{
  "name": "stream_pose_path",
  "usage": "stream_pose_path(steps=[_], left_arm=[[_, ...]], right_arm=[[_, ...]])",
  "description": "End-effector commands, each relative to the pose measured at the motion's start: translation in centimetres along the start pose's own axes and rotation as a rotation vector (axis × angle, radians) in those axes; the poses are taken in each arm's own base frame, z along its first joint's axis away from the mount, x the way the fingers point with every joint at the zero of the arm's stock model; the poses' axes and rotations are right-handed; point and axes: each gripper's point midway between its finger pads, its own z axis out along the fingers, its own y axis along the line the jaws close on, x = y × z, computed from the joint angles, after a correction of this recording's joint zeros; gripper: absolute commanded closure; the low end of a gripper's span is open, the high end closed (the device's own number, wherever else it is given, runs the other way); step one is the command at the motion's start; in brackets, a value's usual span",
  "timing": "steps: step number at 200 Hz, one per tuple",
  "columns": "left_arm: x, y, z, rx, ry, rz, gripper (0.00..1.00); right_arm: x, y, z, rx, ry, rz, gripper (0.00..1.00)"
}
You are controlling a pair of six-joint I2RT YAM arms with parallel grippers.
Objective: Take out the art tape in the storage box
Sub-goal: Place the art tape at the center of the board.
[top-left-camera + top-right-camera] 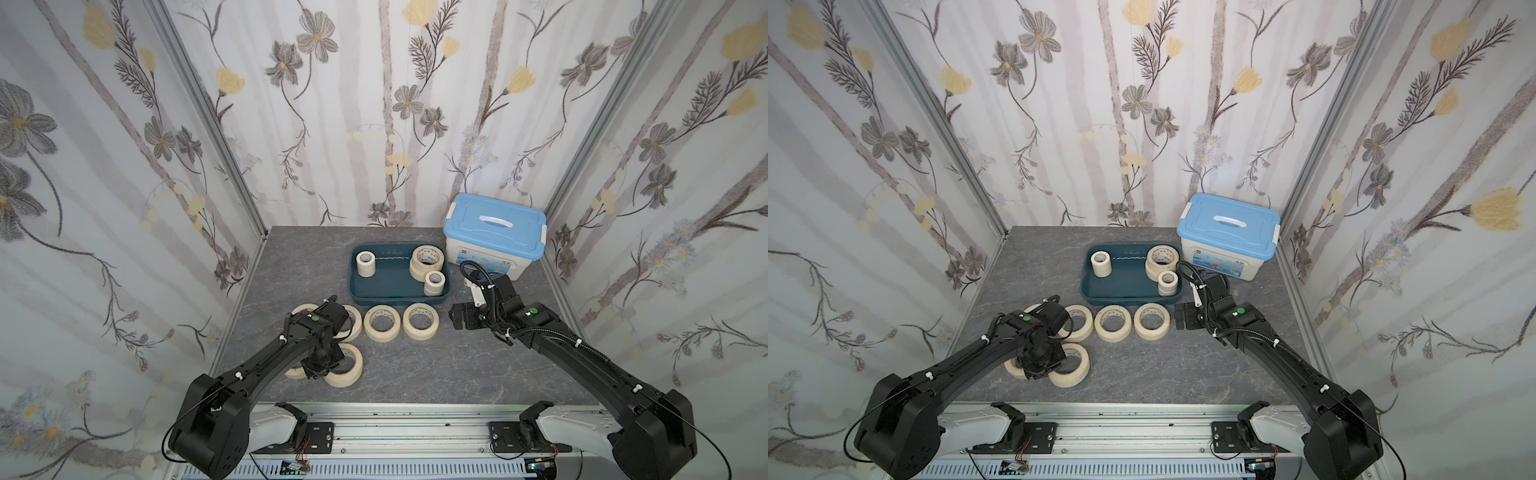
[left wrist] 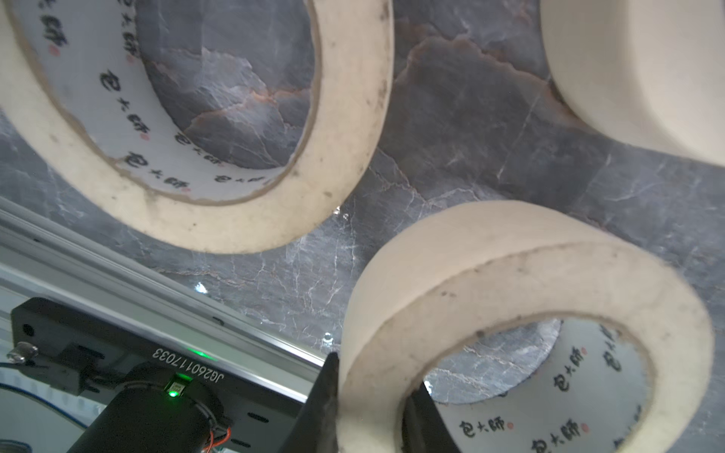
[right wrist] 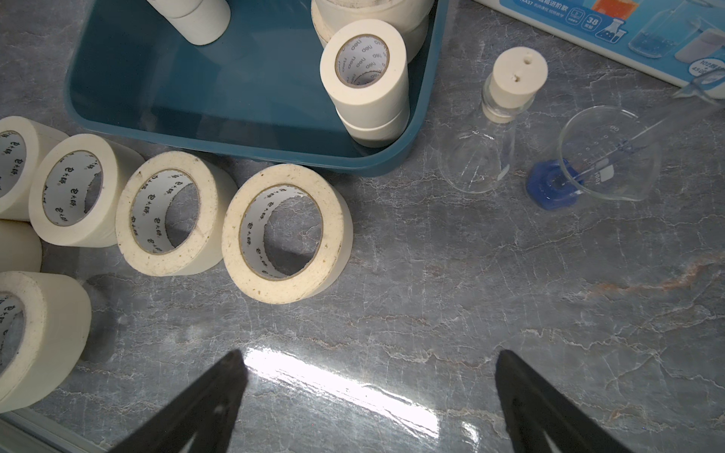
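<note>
The art tape [image 1: 421,321] is split between two places. In both top views I count six large rolls on the table in front of the storage box [image 1: 390,289], four in a row and two nearer the rail. Inside the box remain a small stack at its left end, a large stack [image 1: 427,261] at its right end, and a small stack [image 3: 367,82] in the near right corner.

My left gripper [image 2: 370,408] is clamped on the wall of one large roll [image 2: 525,325], one finger outside the ring and one inside the core. I judge this roll is being set down beside its neighbour [image 2: 219,129].

My right gripper [image 3: 368,396] hangs with jaws spread wide over bare table, holding nothing.

Risks from here:
- The held roll sits close to two others; lowering it off-line could nudge them.
- The corner stack touches the box wall, leaving little finger clearance.
- A glass flask [image 3: 486,157] and beaker [image 3: 612,153] stand just beside the box; a wide right-arm approach could topple them.
</note>
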Motion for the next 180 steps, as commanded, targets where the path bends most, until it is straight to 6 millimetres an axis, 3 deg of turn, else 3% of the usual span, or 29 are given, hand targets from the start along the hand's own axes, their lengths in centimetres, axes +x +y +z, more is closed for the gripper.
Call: stream_pose_path(steps=[1,95,157,180], left_arm=[[-1.0,-0.5,0.6,0.016,-0.05,-0.047,0.84],[-1.9,-0.2,1.9,-0.062,-0.065,-0.009,0.83],[-2.5,0.3,2.0,-0.095,-0.095,-0.018,0.78],[-2.5,0.3,2.1,-0.1,-0.093,-0.018,0.71]], right_arm=[[-0.4,0.0,0.0,0.001,-0.01,0.001,0.0],[-0.3,0.0,0.1,0.003,-0.004,-0.004,0.0],[-0.3,0.0,0.1,0.003,-0.005,-0.004,0.0],[-0.3,0.1,0.1,0.001,-0.004,-0.002,0.0]])
